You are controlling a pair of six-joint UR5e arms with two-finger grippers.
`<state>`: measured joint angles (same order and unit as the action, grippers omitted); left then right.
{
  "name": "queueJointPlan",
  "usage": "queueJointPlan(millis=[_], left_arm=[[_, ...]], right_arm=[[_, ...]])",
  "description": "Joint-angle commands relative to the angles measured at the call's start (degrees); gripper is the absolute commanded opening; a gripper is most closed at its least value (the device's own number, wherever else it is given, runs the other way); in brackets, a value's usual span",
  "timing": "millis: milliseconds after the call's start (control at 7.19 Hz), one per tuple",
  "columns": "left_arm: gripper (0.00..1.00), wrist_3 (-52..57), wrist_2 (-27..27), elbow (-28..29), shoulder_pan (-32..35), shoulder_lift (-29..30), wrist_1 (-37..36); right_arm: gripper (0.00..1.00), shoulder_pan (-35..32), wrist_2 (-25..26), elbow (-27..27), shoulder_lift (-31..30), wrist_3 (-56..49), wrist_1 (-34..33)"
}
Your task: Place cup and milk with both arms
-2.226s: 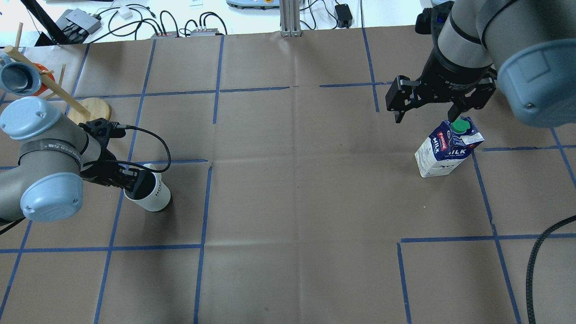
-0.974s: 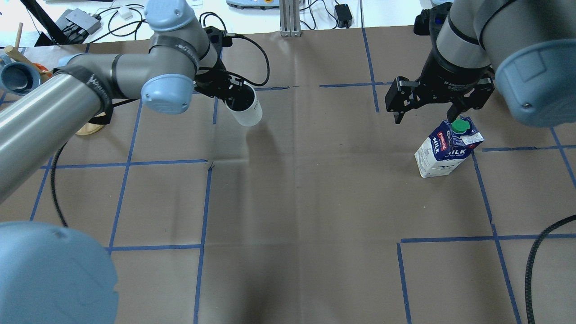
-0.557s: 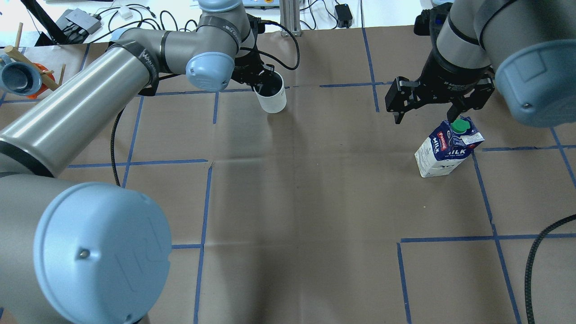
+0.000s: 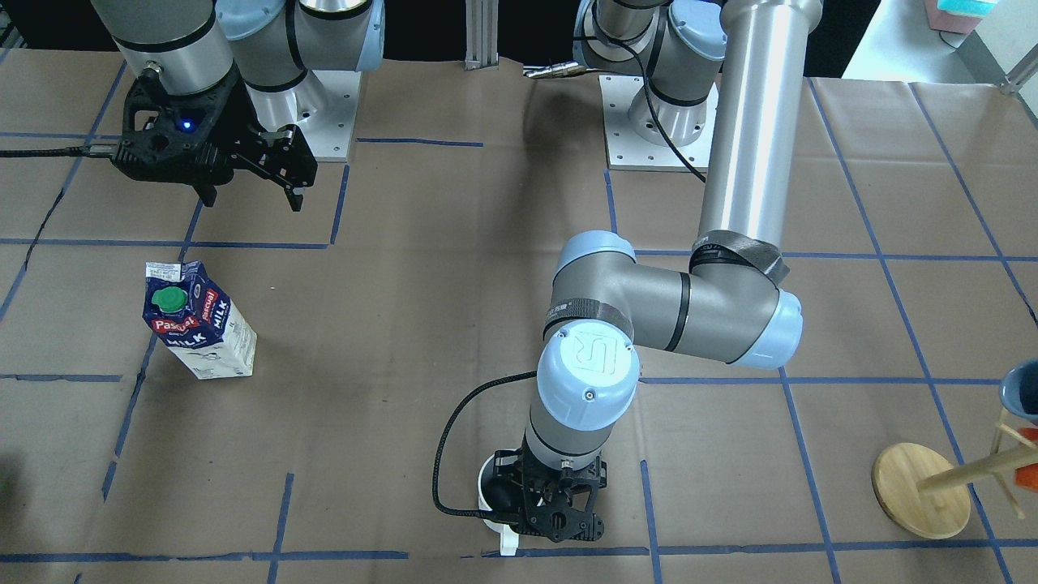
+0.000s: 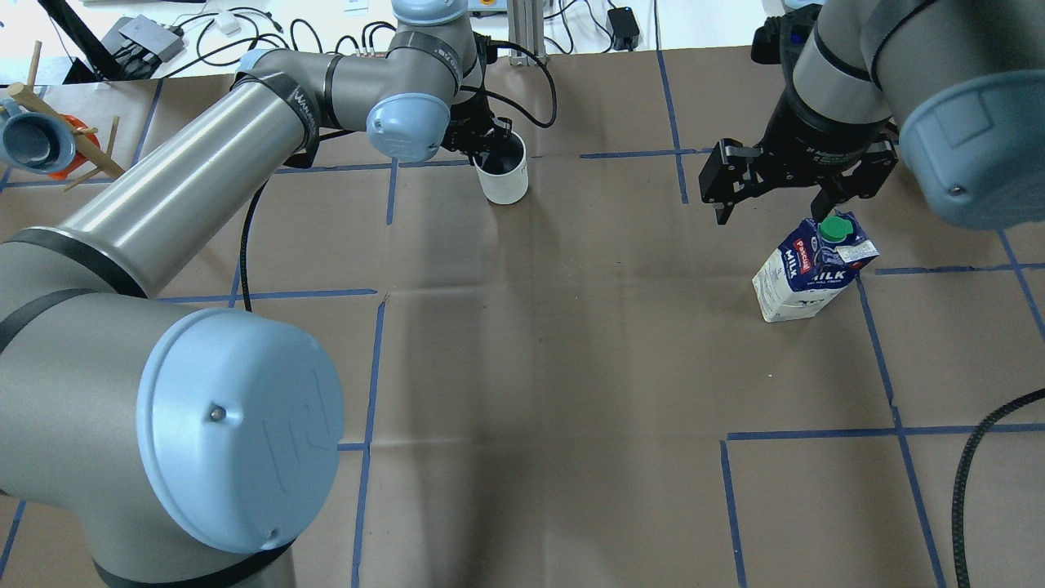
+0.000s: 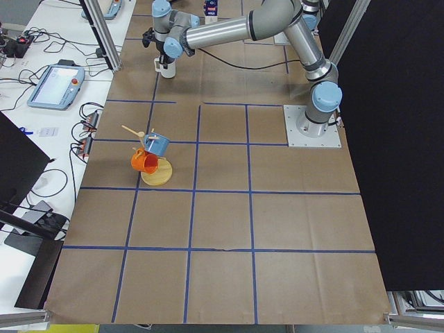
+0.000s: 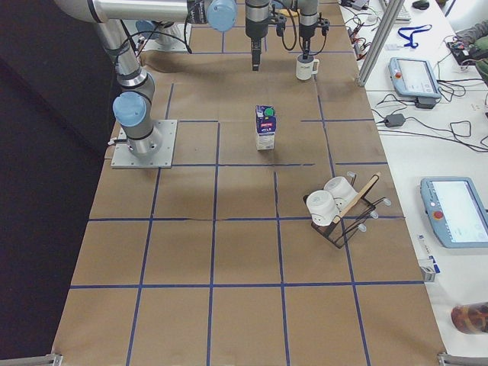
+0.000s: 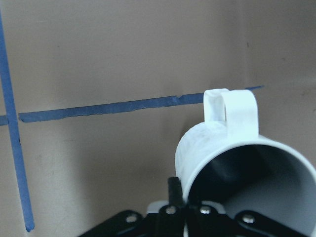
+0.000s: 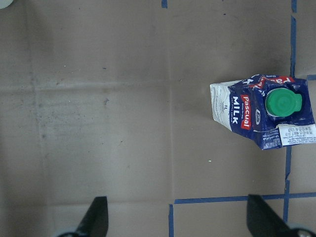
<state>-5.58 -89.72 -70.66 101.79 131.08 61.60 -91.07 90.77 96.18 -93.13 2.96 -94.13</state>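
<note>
The left fingers are pinching the rim of the cup. One finger goes down the dark inside and the other presses the white outer wall, so the left gripper is clamped firmly on that rim. The handle juts out about a quarter turn round the rim from the fingers, up against a blue tape line. The cup is upright at the far side of the table, a little left of centre. From overhead it looks set down on the brown paper, though I can't be sure the base is touching. The left arm stretches a long way from the near left to reach it.

Over to the right! The right gripper hangs above the table with its fingers spread wide and nothing between them. The milk stands upright on the paper at the right side, green cap on top, clear of both fingers. In the wrist view it sits off toward one finger's side rather than centred. Cup and milk are well apart. At the far left there's a wooden mug tree with a blue mug hanging on it.
</note>
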Motion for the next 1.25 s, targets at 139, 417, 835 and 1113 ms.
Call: queueJointPlan(millis=[139, 417, 835, 1113], left_arm=[[0.04, 0.04, -0.11, -0.44, -0.01, 0.14, 0.1], [0.4, 0.04, -0.11, -0.52, 0.08, 0.06, 0.19], [1.0, -0.57, -0.11, -0.96, 0.25, -0.99, 0.71], [1.0, -0.84, 0.15, 0.08, 0.08, -6.32, 9.01]], right_arm=[[1.0, 0.01, -0.33, 0.15, 0.32, 0.03, 0.0], [1.0, 0.19, 0.37, 0.24, 0.23, -0.15, 0.52], [1.0, 1.32, 0.28, 1.38, 0.14, -0.58, -0.35], [1.0, 9.45, 0.28, 1.29, -0.73, -9.42, -0.53]])
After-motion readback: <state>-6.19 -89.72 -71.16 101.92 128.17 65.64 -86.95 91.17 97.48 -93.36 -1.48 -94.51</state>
